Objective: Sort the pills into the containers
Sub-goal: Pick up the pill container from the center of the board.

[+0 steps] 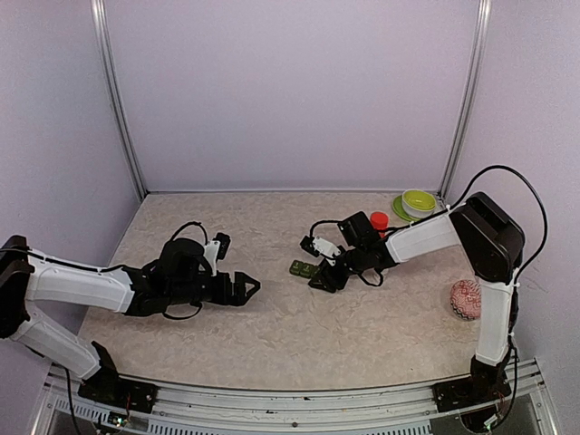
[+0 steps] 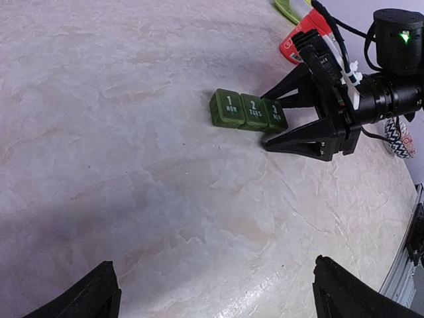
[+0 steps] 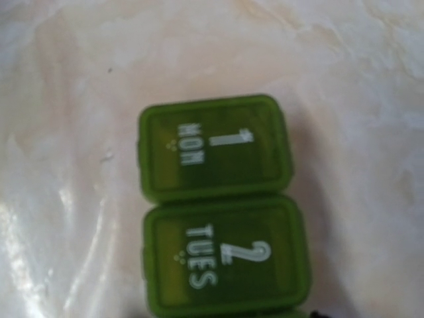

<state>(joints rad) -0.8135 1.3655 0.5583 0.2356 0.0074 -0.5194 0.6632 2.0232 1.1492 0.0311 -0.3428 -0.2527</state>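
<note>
Clamp the containers (image 2: 246, 111) squarely across the end box marked 3, low on its walls, so as not to tip or skid the strip on the bench (image 2: 132, 199). Pin it down firmly before prying at any lid, and leave boxes 1 and 2 uncovered for the other arm. Guard against a corner pinch, likely to swing the strip round. Find the strip lying flat near mid-bench, all three lids down, close to the red bottle (image 2: 298, 43) but apart from it. Cannot spot any pills. Note right jaws partly apart, straddling that end box with a finger on either side; cannot tell whether either touches it. Note left jaws spread wide, low over the bench, well apart from the strip, gripping nothing.
</note>
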